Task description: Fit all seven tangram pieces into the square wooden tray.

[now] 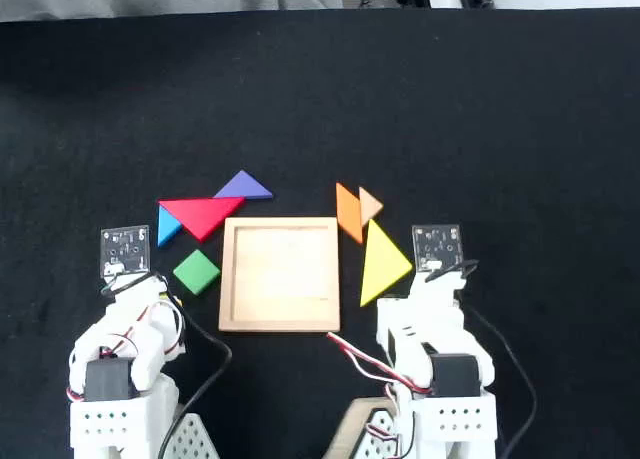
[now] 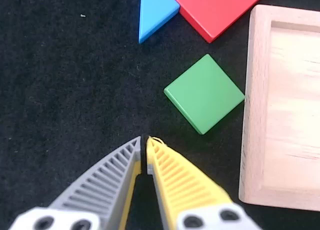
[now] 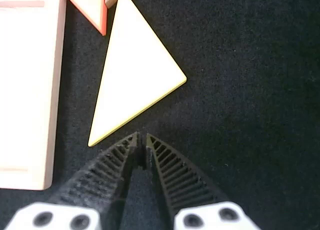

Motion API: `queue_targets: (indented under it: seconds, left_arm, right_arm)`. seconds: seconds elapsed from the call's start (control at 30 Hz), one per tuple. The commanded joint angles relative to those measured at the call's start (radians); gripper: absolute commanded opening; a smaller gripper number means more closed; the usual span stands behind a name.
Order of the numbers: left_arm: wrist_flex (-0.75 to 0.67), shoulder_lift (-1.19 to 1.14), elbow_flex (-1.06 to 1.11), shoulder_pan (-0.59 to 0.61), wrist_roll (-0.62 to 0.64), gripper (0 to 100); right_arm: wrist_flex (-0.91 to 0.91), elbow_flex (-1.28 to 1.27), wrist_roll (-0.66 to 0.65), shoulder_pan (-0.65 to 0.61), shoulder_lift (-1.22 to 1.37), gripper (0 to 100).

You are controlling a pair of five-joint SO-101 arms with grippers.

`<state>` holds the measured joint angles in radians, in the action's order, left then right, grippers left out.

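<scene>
I have the wooden tray (image 1: 280, 223) lying flat on the black cloth (image 1: 500, 129), midway between my two arms, and all seven pieces lie outside it on the cloth. On the left arm's side I see the green square (image 1: 196, 272) just beside the tray's edge. The blue triangle (image 1: 167, 225) lies beyond it, touching the big red triangle (image 1: 203, 215), and the purple triangle (image 1: 243, 188) lies against the red one's far edge. On the right arm's side the large yellow triangle (image 1: 382, 261) lies just beside the tray. Past it, the orange parallelogram (image 1: 349, 212) and a small pale orange triangle (image 1: 369, 203) touch each other. My left gripper (image 2: 144, 140) hangs over bare cloth near the green square, its tips pressed together with nothing between them. My right gripper (image 3: 141, 136) is likewise closed tight and empty, its tips just short of the yellow triangle's near edge.
</scene>
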<state>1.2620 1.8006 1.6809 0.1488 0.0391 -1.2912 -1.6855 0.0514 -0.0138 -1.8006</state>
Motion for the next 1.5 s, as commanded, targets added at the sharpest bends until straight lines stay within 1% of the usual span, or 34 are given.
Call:
queue_targets:
  seconds: [0.0,1.17,1.37,1.47]
  left_arm:
    - [0.006,0.008,0.019,-0.007,0.005,3]
    - [-0.002,0.009,0.019,-0.013,0.006,3]
    - [0.0,0.011,0.019,-0.085,0.008,3]
    - [0.006,0.011,0.019,-0.082,0.008,3]
  right_arm:
    - [-0.005,-0.001,-0.006,0.009,-0.074,1.1]
    - [-0.005,-0.001,-0.006,0.009,-0.074,1.1]
    - [-0.005,-0.001,-0.006,0.006,-0.074,1.1]
    - [0.041,-0.001,-0.008,-0.017,-0.076,1.1]
